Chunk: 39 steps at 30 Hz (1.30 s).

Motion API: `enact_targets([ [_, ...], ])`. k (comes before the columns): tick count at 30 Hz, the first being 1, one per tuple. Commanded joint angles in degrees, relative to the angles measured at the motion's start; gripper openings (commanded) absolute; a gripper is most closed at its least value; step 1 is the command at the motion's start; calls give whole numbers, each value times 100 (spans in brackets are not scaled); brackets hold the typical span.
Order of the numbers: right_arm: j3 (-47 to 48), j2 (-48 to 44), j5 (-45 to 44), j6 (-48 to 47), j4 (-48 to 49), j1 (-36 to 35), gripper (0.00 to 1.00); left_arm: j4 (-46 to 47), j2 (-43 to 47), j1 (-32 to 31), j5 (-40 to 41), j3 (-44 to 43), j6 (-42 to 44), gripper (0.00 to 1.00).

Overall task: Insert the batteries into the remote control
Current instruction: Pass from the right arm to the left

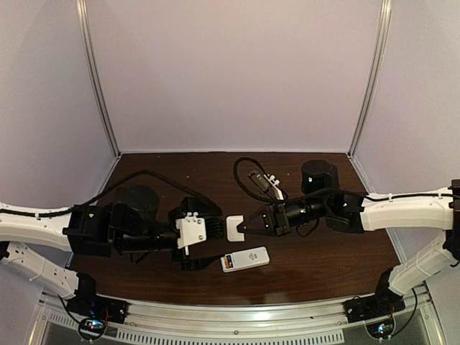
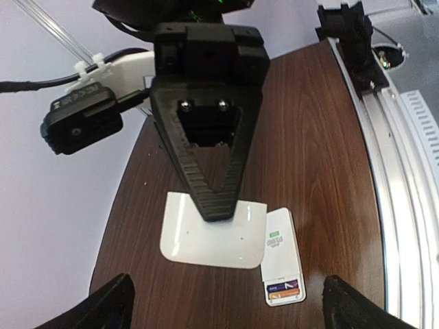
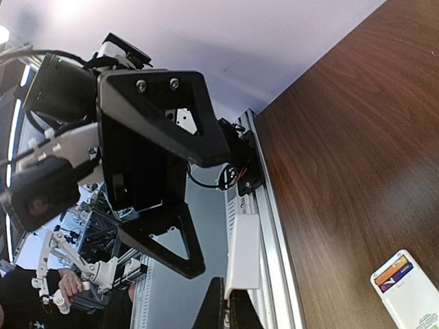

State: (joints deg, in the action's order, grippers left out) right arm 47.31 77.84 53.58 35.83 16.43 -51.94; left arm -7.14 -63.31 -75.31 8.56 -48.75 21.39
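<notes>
Your right gripper (image 2: 218,205) is clenched on the edge of the flat white cover (image 2: 206,243), its tips pinched tight on the side of the cover that faces away from your left arm. You hold the cover out over the middle of the table (image 1: 323,251), roughly level, and you cannot tell from these views whether its underside touches the wood.

Your left gripper (image 2: 226,288) is released: its fingers (image 2: 113,301) stand spread wide and grip nothing. It faces the right gripper head-on, with the cover just ahead of the spread fingers.

The remote (image 1: 245,259) lies flat on the table near the middle of the near edge. It sits just beside the held cover, on the near-edge side. In the left wrist view the cover's corner overlaps the remote's long edge. The left gripper's tips are near the remote but clear of it, and the right gripper is a little farther off, toward the right edge.

The batteries (image 2: 285,291), one orange and one purple, lie side by side in the remote, at the end that points toward the left edge of the table. That compartment is uncovered, so you can see both.
</notes>
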Motion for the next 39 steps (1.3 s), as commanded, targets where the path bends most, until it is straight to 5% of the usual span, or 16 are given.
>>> enact_targets([
  [1, -142, 277, 123, 784, 777, 18, 0, 228, -286, -113, 919, 74, 656, 97],
  [19, -446, 829, 466, 1542, 1846, 9, 0, 169, -1032, -107, 145, -273, 274, 75],
  [39, -547, 1015, 695, 1959, 2440, -9, 0, 320, -848, -107, -150, -285, 415, 63],
])
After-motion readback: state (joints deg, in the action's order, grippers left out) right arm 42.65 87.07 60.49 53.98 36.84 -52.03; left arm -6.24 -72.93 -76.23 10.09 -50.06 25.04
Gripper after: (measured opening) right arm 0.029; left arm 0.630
